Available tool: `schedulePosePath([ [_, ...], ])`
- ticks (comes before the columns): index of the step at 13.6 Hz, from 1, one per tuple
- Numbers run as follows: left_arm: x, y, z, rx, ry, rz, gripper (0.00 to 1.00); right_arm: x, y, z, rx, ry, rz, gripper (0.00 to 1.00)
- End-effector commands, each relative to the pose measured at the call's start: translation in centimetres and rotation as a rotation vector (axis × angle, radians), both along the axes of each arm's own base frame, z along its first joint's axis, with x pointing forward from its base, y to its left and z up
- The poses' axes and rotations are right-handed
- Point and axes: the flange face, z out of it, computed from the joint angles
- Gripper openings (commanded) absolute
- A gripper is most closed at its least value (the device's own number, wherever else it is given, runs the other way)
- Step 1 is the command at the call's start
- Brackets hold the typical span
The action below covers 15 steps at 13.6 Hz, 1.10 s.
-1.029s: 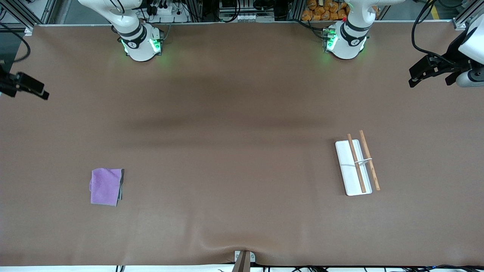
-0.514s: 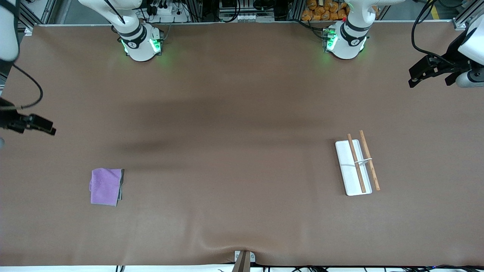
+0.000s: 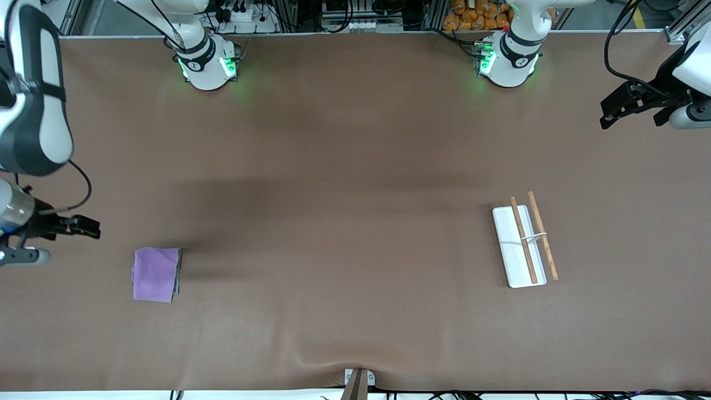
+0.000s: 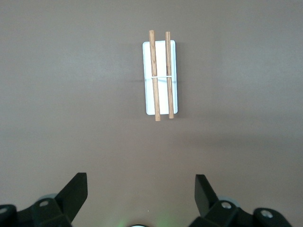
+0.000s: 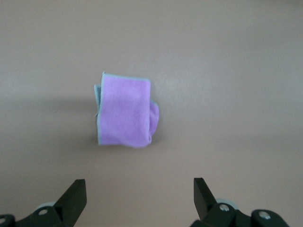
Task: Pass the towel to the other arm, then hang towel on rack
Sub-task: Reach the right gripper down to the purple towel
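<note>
While the towel (image 3: 155, 274) is lying folded on the desk (image 3: 344, 166) toward the right arm's end, well apart from the rack (image 3: 523, 244), the right gripper (image 3: 83, 228) is hovering near it, jaws spread, probably needing a centred descent, as the left gripper (image 3: 630, 105) is waiting, jaws spread

White arms (image 3: 33, 83), grey joints, black cables, green-lit bases (image 3: 208, 66).

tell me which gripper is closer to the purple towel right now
Right. The right gripper hangs open beside the towel, at the right arm's end of the table. The left gripper waits open at the other end, past the rack.
</note>
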Motion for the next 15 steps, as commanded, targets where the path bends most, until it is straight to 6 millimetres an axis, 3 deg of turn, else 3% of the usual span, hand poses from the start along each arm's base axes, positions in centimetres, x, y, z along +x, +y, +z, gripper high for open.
schedulePosePath([
  [1, 0.2, -0.2, 0.3, -0.014, -0.015, -0.019, 1.00, 2.0, -1.2, -3.4, -0.020, -0.019, 0.048, 1.00],
  [6, 0.2, -0.4, 0.3, -0.012, -0.016, -0.024, 1.00, 4.0, -1.0, -11.6, -0.013, -0.032, 0.072, 1.00],
  [10, 0.0, -0.3, 0.5, -0.012, -0.021, -0.021, 1.00, 3.7, -0.9, -16.6, 0.008, 0.027, 0.054, 1.00],
  [15, -0.3, -1.6, 0.9, -0.006, -0.029, -0.045, 1.00, 4.0, -0.6, -21.1, 0.072, 0.004, 0.011, 1.00],
])
